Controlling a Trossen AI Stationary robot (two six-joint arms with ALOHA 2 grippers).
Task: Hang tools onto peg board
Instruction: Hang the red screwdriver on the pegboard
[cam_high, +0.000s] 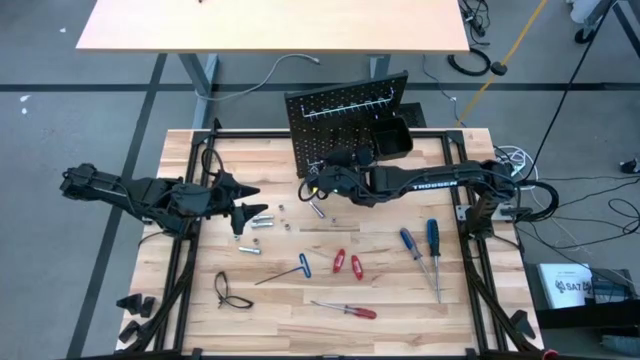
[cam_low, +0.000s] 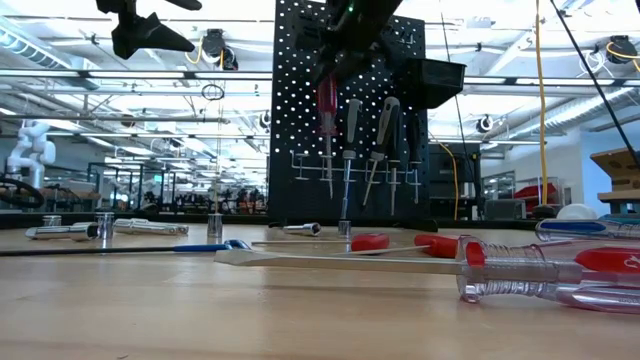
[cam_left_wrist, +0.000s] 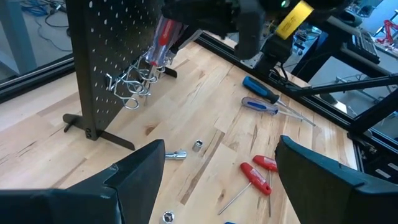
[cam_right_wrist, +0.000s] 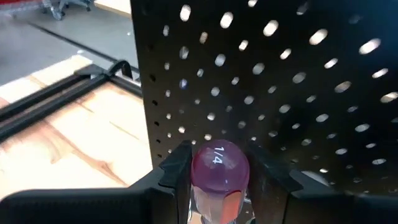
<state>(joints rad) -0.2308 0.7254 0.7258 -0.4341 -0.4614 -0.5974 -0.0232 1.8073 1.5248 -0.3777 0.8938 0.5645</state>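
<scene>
Red clear-handled screwdriver (cam_right_wrist: 217, 177) marked 1/4, clamped in right gripper (cam_right_wrist: 219, 171) jaws; left gripper (cam_left_wrist: 214, 171) jaws spread.

Peg board at the far edge, loose tools spread across the near table.

You have the black perforated upright peg board (cam_high: 345, 125) at the table's far middle, with the right gripper (cam_high: 318, 186) just in front of it, clamped on a red clear-handled screwdriver (cam_low: 327, 105) at the silver hook rail (cam_left_wrist: 134, 87). The left gripper (cam_high: 245, 200) hangs, fingers apart, over the table's left side, above small silver bits (cam_high: 258, 222). Nearer you lie a blue T-handle key (cam_high: 300, 264), two short red-handled screwdrivers (cam_high: 347, 265), and to their right two blue-handled screwdrivers (cam_high: 422, 245).
</scene>
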